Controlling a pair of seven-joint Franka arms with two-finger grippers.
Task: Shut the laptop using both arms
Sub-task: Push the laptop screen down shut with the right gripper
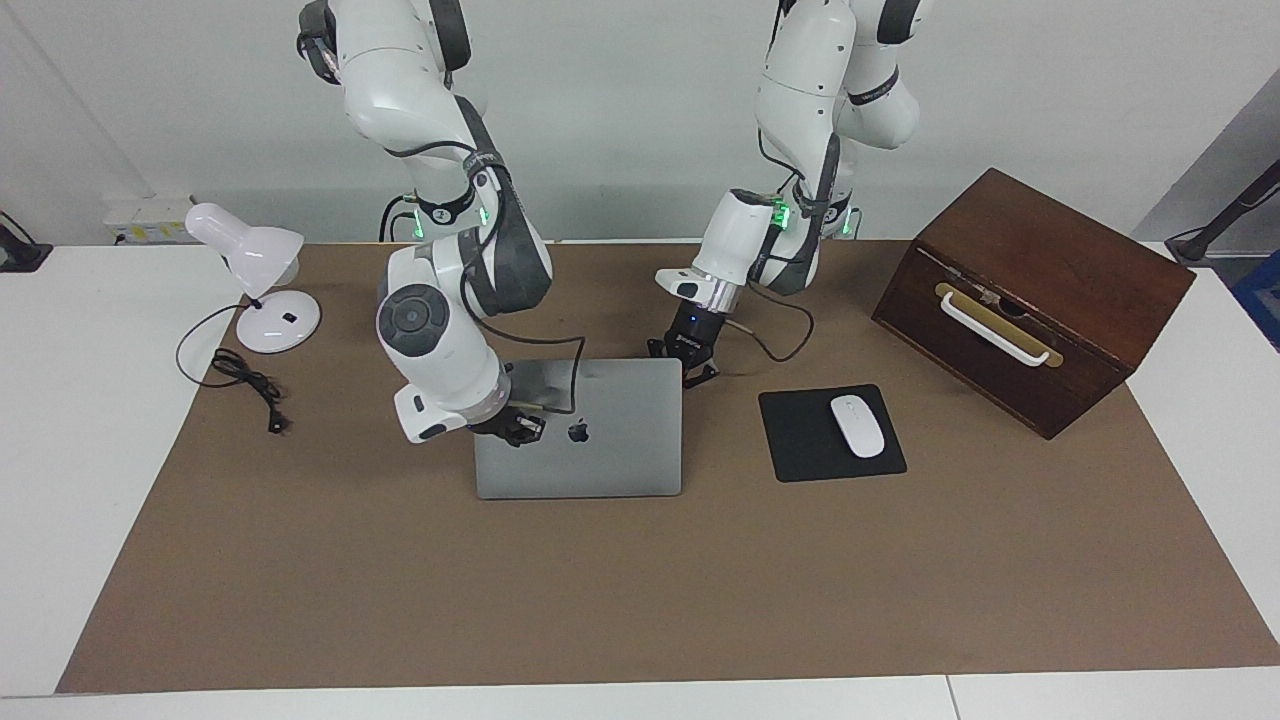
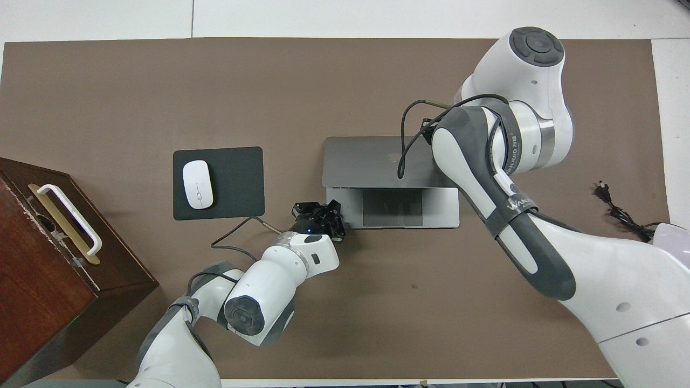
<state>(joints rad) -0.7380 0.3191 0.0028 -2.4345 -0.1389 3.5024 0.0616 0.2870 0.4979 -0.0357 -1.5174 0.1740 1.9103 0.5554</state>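
The silver-grey laptop lies in the middle of the brown mat, its lid tilted over the keyboard. Only the trackpad strip of the base shows from above. My right gripper is shut and presses down on the lid near its edge toward the right arm's end; in the overhead view the forearm hides it. My left gripper is shut, its tip at the base's corner nearest the robots toward the left arm's end, holding nothing.
A black mouse pad with a white mouse lies beside the laptop toward the left arm's end. A brown wooden box with a white handle stands past it. A white desk lamp and its cord are at the right arm's end.
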